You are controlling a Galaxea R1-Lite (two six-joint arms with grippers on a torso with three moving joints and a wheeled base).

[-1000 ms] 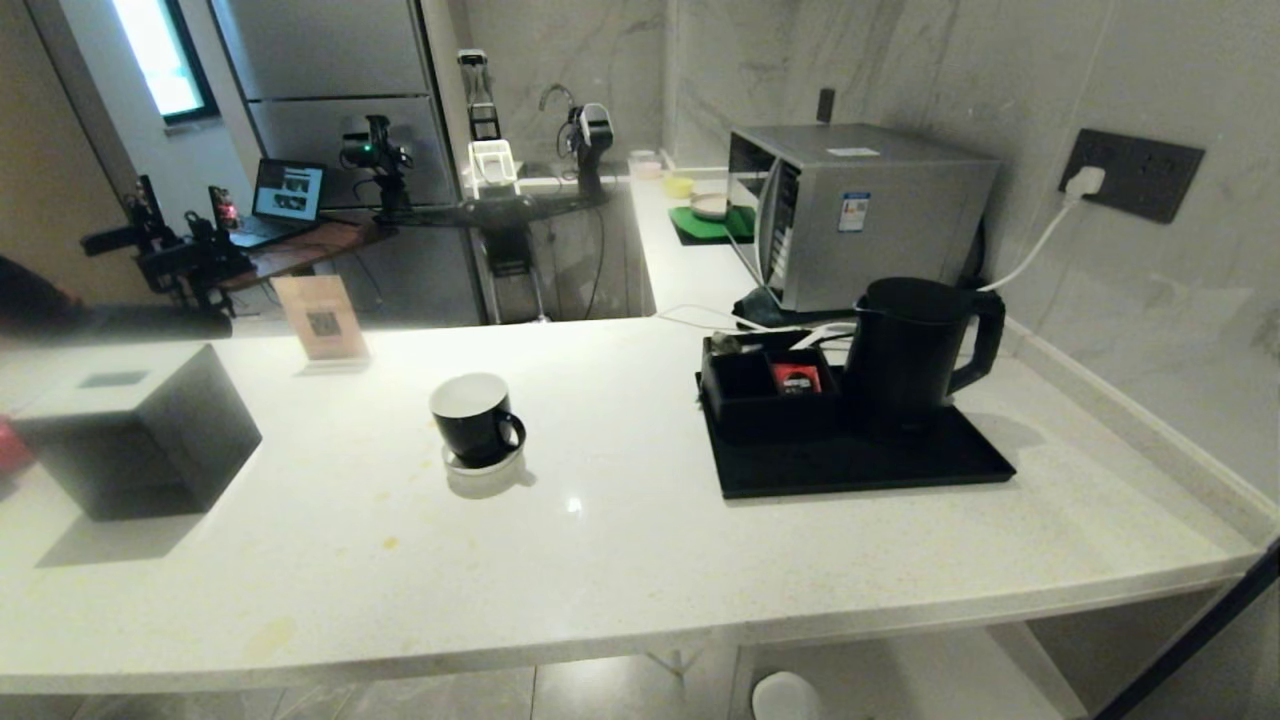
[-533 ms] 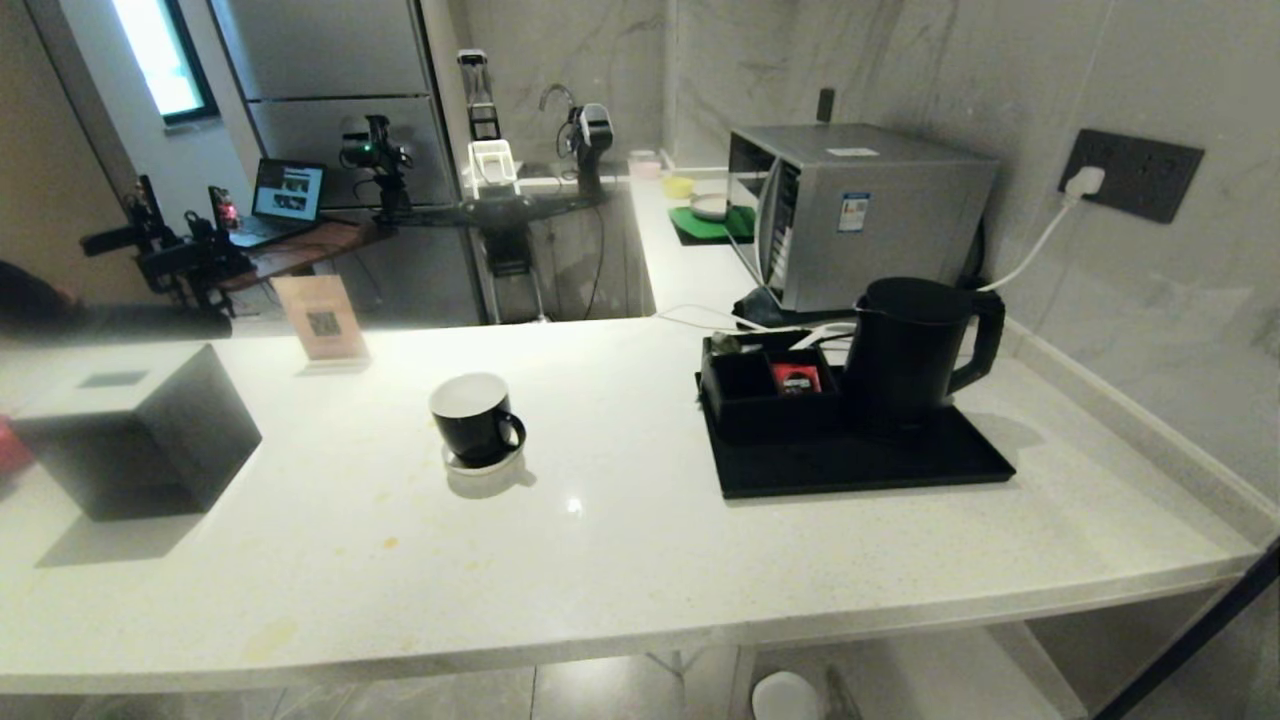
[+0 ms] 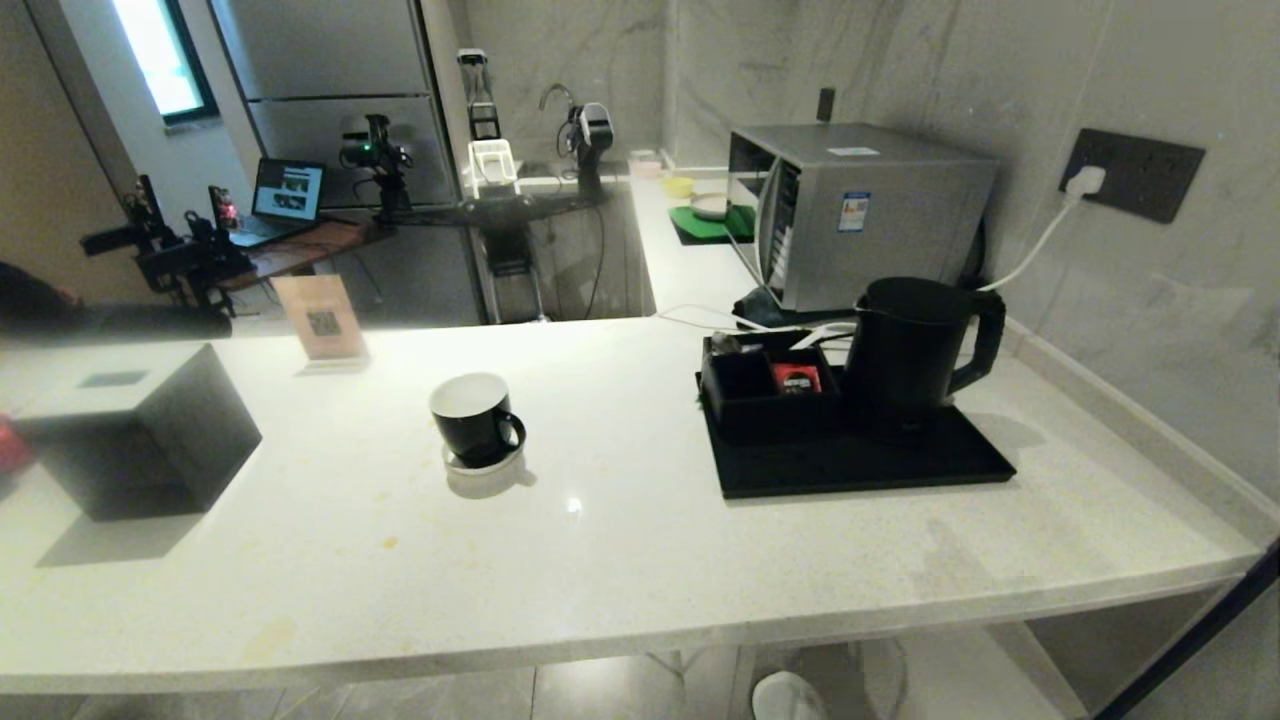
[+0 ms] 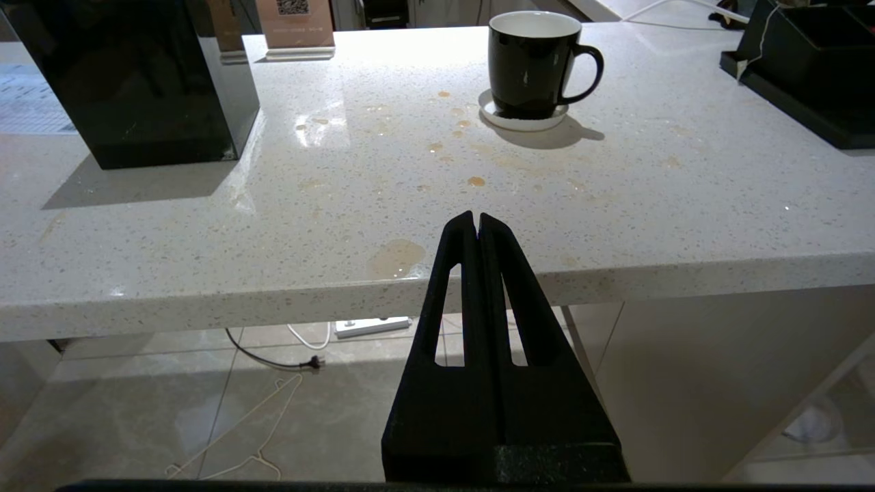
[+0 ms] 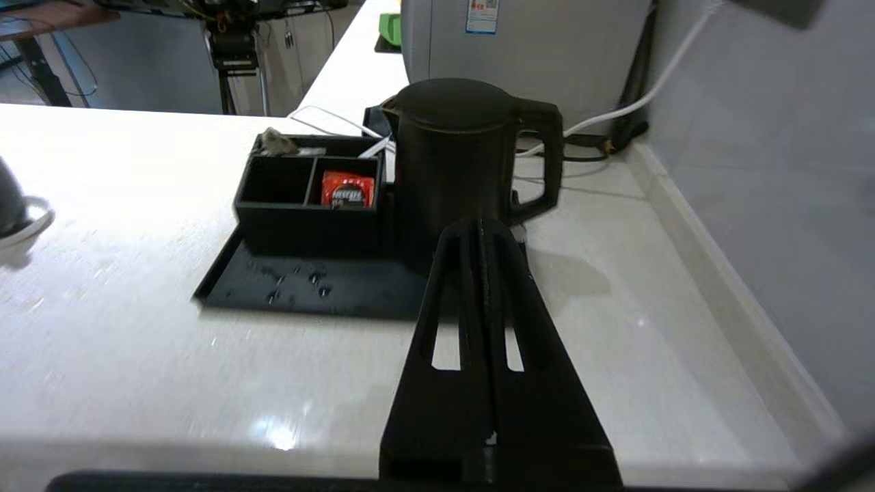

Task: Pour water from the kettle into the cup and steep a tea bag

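Kettle [image 3: 908,352], tall and matte black, stands on a flat black tray [image 3: 860,462] at the white speckled table [image 3: 620,540]'s right. Well to its left, the small black cup [image 3: 474,417] sits on a white saucer [image 3: 484,461]. Both the left end effector [image 4: 476,222] and the right end effector [image 5: 480,227] are pressed closed, empty, before the table's edge.

The big white desk [image 3: 620,560] fills the lower half of the frame. A white saucer [image 3: 484,460] sits near the middle. A black tray [image 3: 860,465] sits to the right. A dark box [image 3: 150,430] is at the left, and a small sign [image 3: 322,322] stands in the upper left. Small brown spots [image 4: 472,181] dot the top.
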